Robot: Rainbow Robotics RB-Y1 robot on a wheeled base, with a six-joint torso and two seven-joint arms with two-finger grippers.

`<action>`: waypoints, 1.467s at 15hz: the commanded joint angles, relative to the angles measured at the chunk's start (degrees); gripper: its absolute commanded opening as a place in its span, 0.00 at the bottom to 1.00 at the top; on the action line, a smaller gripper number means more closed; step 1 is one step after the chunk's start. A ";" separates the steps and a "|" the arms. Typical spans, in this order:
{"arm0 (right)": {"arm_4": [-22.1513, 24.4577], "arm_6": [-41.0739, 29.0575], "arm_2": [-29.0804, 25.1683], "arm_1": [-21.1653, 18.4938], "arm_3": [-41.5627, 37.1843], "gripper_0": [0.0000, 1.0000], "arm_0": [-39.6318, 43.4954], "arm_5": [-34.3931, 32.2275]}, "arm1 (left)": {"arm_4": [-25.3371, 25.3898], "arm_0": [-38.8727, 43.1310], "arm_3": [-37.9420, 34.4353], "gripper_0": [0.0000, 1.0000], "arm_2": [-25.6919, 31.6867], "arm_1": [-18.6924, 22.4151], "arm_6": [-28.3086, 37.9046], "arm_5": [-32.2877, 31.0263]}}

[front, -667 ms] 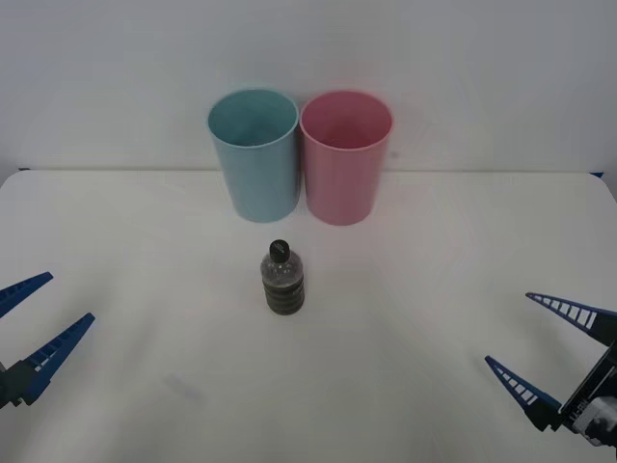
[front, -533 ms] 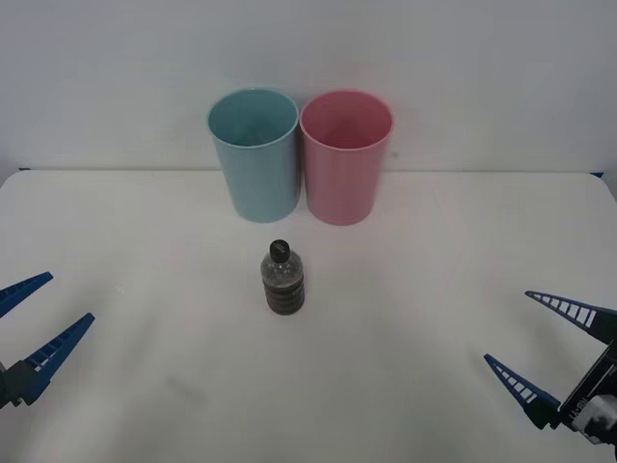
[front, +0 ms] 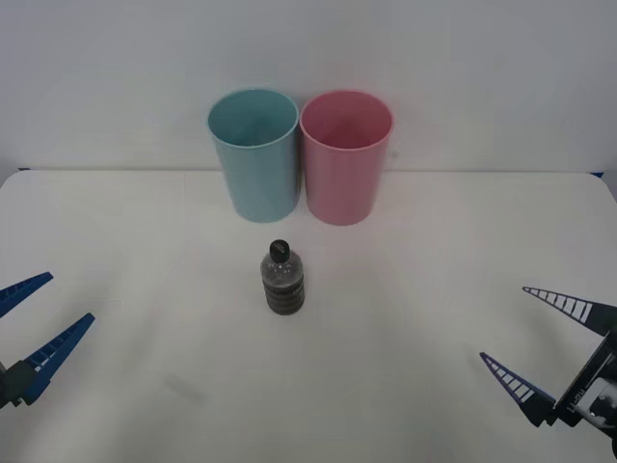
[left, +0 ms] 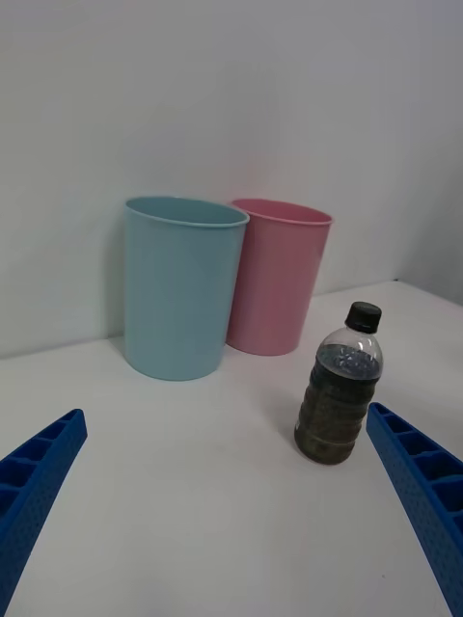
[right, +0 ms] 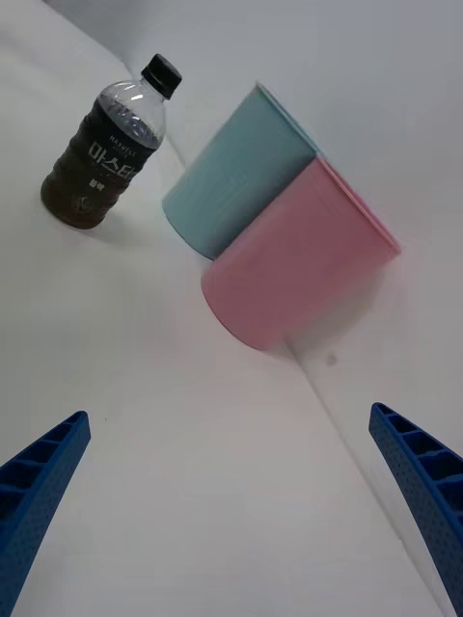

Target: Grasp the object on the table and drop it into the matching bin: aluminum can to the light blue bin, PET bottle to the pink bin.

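Bottle (front: 283,279): upright on the tabletop (front: 434,251), mid-front, near the bins, untouched.
Pink bin (front: 345,156): at the back, just beside the blue bin (front: 254,152).
Left end effector (front: 32,319): released, low at the left edge.
Right end effector (front: 541,344): released, low at the right.

Bright, even light; soft faint shadows; sharp.

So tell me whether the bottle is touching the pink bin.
Apart. The front view shows bare white table between the bottle and the pink bin behind it.
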 commanded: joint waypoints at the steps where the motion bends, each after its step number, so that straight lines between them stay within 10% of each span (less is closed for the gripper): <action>1: 0.19 -9.48 -0.01 -0.01 -0.21 1.00 -1.04 -1.32 | 0.00 0.00 0.00 1.00 0.00 0.00 0.00 0.00; 13: 0.89 -55.71 -0.89 -0.01 -1.18 1.00 -3.32 -7.47 | 0.00 0.00 0.00 1.00 0.00 0.00 0.00 0.00; 22: 0.89 -56.50 -1.07 -0.01 -1.18 1.00 -3.50 -8.26 | 0.00 0.00 0.00 1.00 0.00 0.00 0.00 0.00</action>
